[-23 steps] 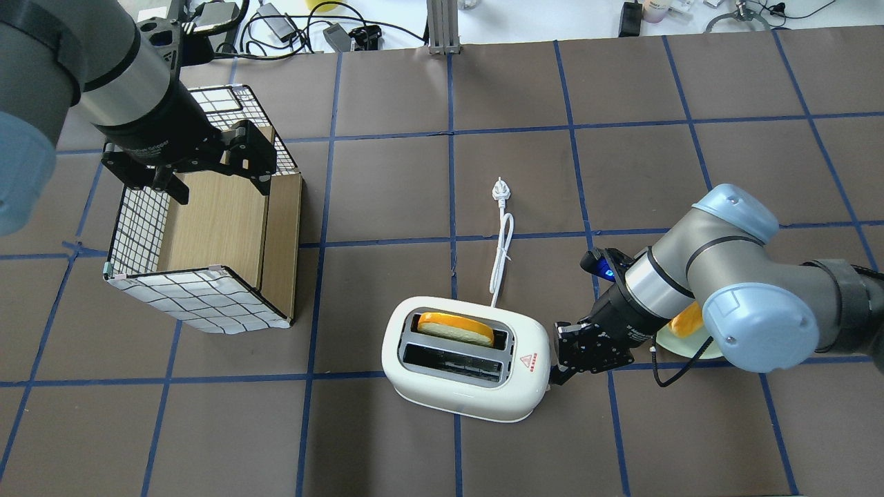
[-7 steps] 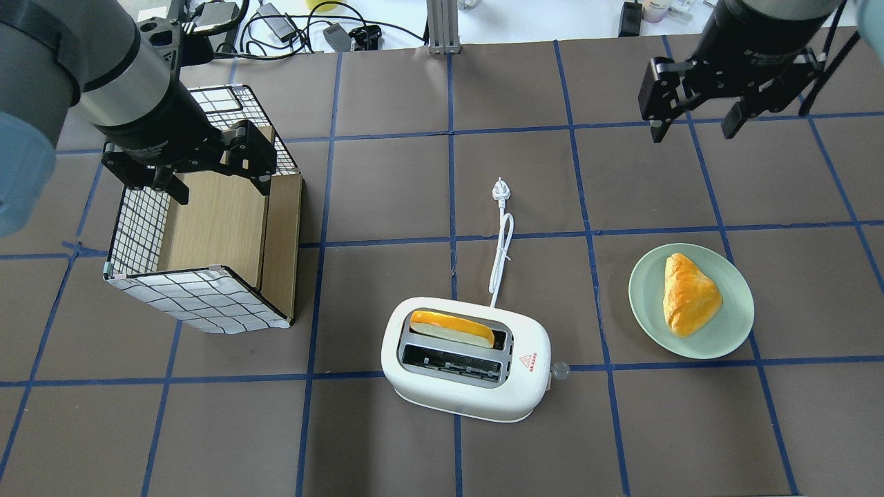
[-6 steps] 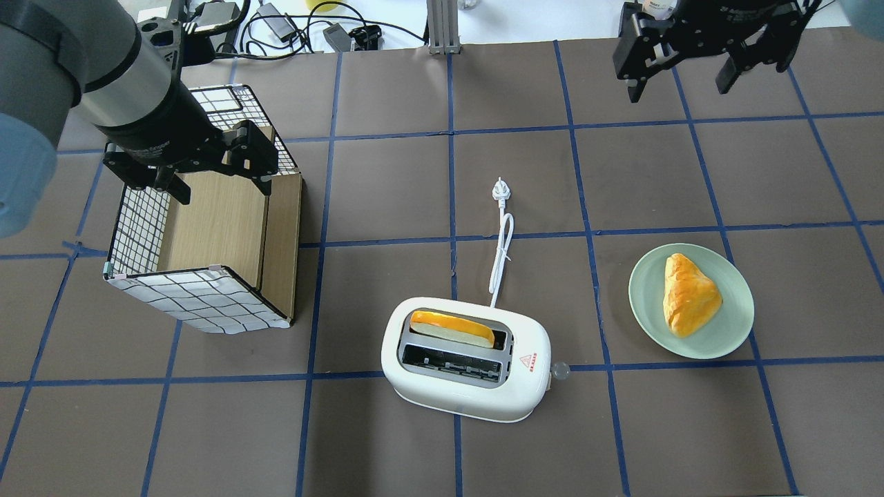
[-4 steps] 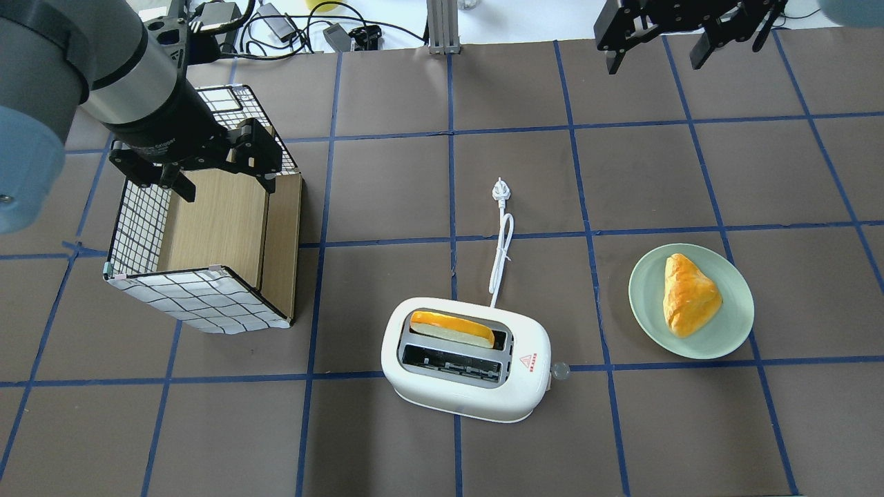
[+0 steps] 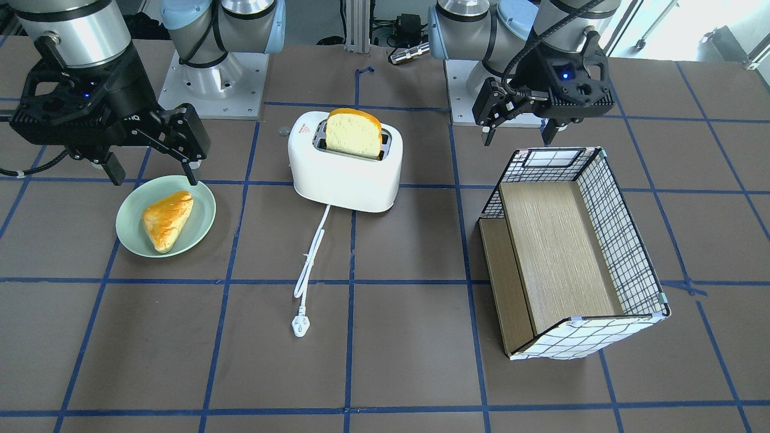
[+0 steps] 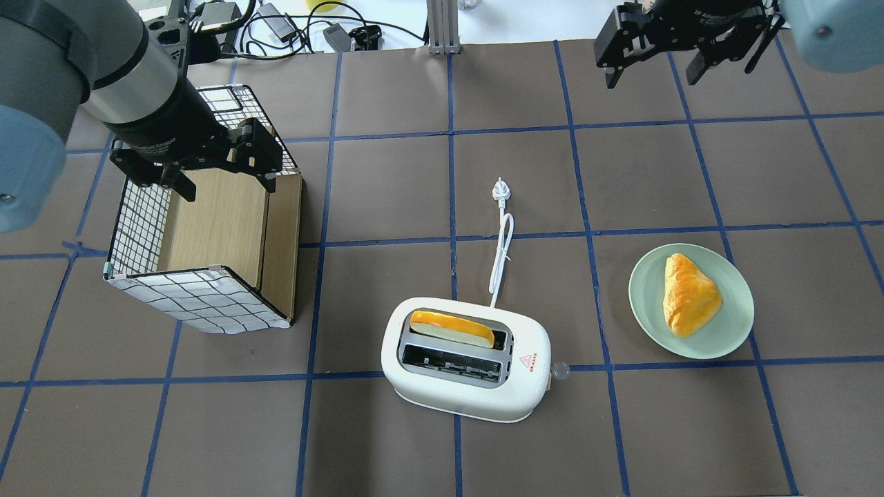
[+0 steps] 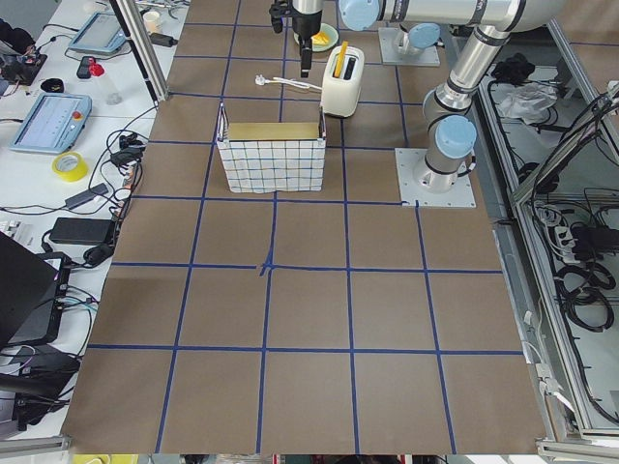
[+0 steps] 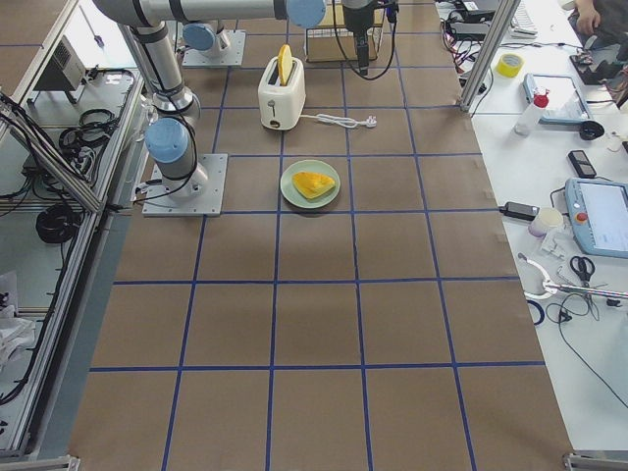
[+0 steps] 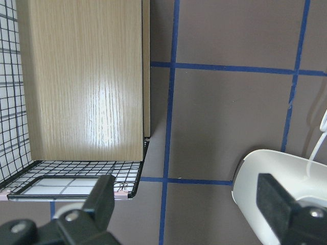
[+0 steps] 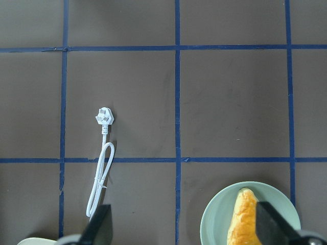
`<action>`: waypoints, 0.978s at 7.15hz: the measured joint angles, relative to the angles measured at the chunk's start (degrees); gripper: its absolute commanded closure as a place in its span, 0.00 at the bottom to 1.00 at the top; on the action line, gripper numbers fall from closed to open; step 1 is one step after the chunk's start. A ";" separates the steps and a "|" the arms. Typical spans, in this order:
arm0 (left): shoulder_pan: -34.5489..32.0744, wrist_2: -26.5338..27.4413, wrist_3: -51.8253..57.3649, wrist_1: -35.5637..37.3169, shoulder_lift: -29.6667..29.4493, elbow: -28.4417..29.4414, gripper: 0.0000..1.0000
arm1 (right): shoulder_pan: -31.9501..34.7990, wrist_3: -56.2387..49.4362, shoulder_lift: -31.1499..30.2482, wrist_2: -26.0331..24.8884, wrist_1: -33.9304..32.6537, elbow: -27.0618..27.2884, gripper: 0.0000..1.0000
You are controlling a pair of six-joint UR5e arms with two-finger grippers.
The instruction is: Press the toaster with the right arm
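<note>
Two arms stand at this bench, so I count two grippers: the right gripper (image 6: 651, 83) and the left gripper (image 6: 228, 190). Below the left gripper is one wire basket (image 6: 200, 300). Low down between the two grippers sits one toaster (image 6: 466, 366) with two slots, one slice of bread (image 6: 452, 328), one cord (image 6: 503, 255) and one plug (image 6: 498, 191). Below the right gripper, slightly off to one side, is one plate (image 6: 732, 324) with one pastry (image 6: 689, 295).

Toaster (image 6: 466, 393) showing white, red triangle logo (image 6: 527, 361); cord (image 6: 502, 255) white. Bread slice (image 6: 452, 328) showing orange-yellow crust. Plate (image 6: 732, 335) pale green, pastry (image 6: 688, 293) glowing golden-orange. Basket (image 6: 200, 304) wearing black grid on white, pale wood floor. Tabletop (image 6: 387, 186) showing brown, blue lines crossing in squares.
</note>
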 measured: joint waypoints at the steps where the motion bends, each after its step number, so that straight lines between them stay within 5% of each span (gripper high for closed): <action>1: 0.00 0.00 0.00 0.00 0.00 0.00 0.00 | -0.06 0.02 -0.22 -0.36 -0.26 0.50 0.00; 7: 0.00 0.00 0.00 0.00 0.00 0.00 0.00 | -1.22 0.17 -0.83 -2.79 11.18 -2.27 0.00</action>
